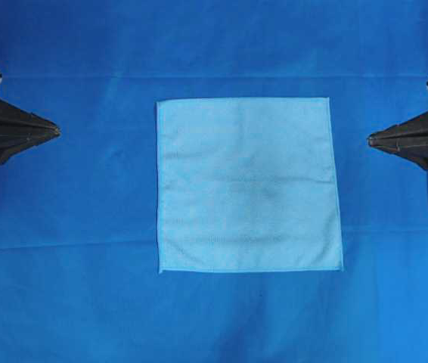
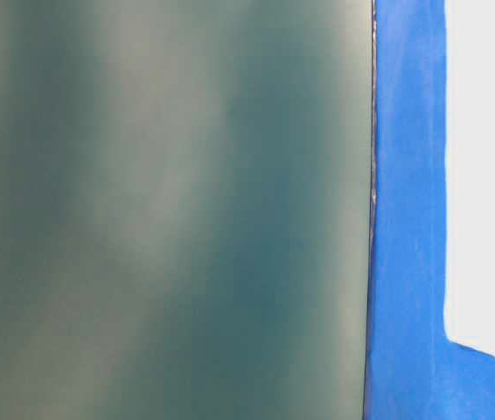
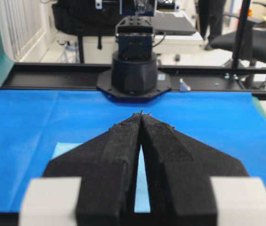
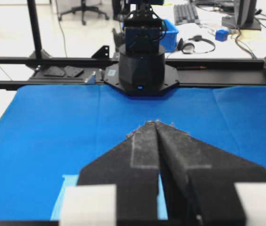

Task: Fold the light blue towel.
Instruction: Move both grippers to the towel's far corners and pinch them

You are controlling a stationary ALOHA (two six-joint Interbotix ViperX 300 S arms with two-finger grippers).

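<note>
The light blue towel [image 1: 249,185] lies flat and fully spread as a square in the middle of the deep blue table covering [image 1: 70,287]. My left gripper [image 1: 57,132] is shut and empty at the left edge, well clear of the towel. My right gripper [image 1: 371,139] is shut and empty at the right edge, also clear of it. In the left wrist view the shut gripper [image 3: 141,114] hovers over the cloth, with a strip of towel [image 3: 141,188] showing behind the fingers. In the right wrist view the shut gripper [image 4: 155,123] hides most of the towel [image 4: 60,202].
The opposite arm's black base stands at the table's far edge in each wrist view [image 3: 134,75] [image 4: 141,66]. The table-level view is mostly blocked by a blurred grey-green panel [image 2: 169,210], with a strip of blue covering [image 2: 409,219] beside it.
</note>
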